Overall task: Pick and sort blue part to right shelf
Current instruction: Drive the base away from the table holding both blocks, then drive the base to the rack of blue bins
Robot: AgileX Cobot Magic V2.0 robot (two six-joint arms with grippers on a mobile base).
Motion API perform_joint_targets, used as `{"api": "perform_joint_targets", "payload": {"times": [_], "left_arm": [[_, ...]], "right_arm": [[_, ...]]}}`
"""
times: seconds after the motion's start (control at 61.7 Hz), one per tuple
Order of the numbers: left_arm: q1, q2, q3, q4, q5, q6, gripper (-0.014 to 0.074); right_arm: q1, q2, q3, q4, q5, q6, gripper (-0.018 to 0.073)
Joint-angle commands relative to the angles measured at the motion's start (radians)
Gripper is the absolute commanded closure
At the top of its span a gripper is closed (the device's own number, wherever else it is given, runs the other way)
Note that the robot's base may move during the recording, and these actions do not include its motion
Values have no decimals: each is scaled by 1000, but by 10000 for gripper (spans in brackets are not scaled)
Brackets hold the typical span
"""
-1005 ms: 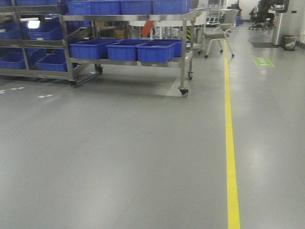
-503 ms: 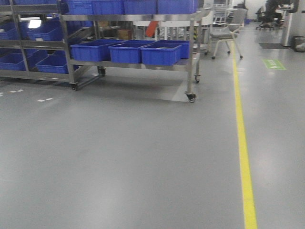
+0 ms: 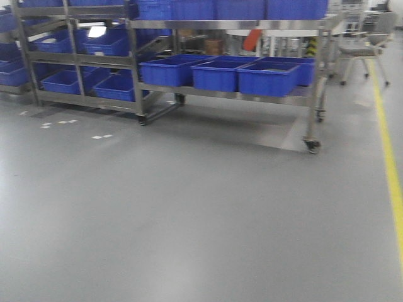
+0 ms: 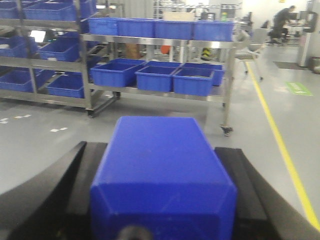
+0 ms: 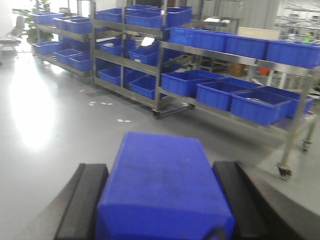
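A blue part (image 4: pixel 161 172), a blocky plastic piece, fills the left wrist view, and my left gripper (image 4: pixel 157 150) is shut on it with black fingers (image 4: pixel 80 170) against both sides. A second blue part (image 5: pixel 162 187) sits the same way in my right gripper (image 5: pixel 160 170), which is shut on it. The right shelf (image 3: pixel 227 93), a grey steel rack on castors with open blue crates (image 3: pixel 267 77), stands ahead across bare floor. It also shows in both wrist views, as the shelf (image 4: pixel 160 91) and the shelf (image 5: pixel 295 115). Neither gripper appears in the front view.
More steel racks with blue crates (image 3: pixel 69 82) stand to the left. A yellow floor line (image 3: pixel 391 163) runs along the right, with a chair (image 3: pixel 359 44) beyond the shelf's end. White tape marks (image 3: pixel 101 136) dot the grey floor. A seated person (image 4: pixel 282 17) is far back right.
The front view has swung left and drawn nearer. The shelf and yellow line have slid rightward in the picture and look larger, and more of the left racks shows.
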Motion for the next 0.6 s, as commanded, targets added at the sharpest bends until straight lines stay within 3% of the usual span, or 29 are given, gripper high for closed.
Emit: {"api": "perform_joint_targets", "payload": {"times": [0.0,0.584], "left_arm": [[0,13,-27,4,-83,1,263],[0,13,-27,2,-83,1,263]], "right_arm": [[-1,14,-27,-14,-97,-10,370],[-1,14,-27,-14,-97,-10,370]]}}
